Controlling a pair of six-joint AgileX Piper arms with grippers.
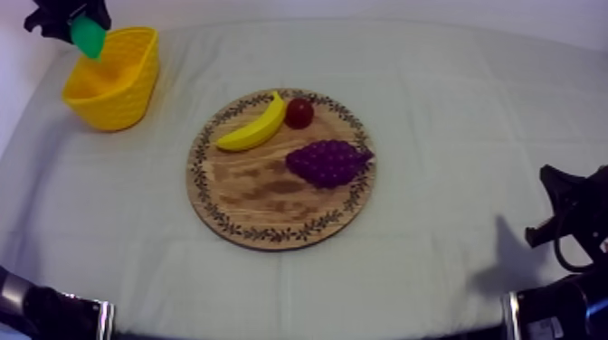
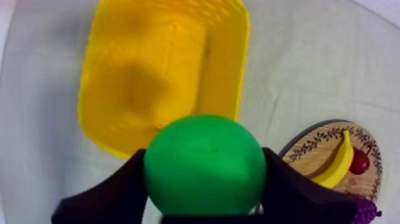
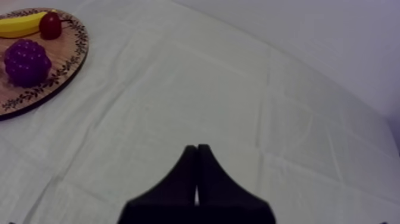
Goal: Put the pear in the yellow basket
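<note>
Grey-white cloth-covered desk [image 1: 434,90]; round wooden board with patterned rim [image 1: 262,203] mid-desk; yellow basket [image 1: 136,77] far left. Right gripper [image 3: 196,156] fingers together over bare cloth. Left gripper [image 1: 80,23] fingers clamped on green pear [image 2: 204,164], held above basket rim. On board: yellow banana [image 1: 253,127], purple bunch of grapes [image 1: 327,163], small red fruit [image 1: 299,113].

The pear [image 2: 204,165] is plain bright green and the basket [image 1: 127,90] yellow (a fine lattice in its walls). The board [image 1: 262,194] is streaky brown wood with a dark leafy rim. Banana [image 1: 253,129] yellow, small red fruit [image 1: 299,113] dark red, grapes [image 1: 327,163] purple, cloth [image 1: 452,108] grey-white.
</note>
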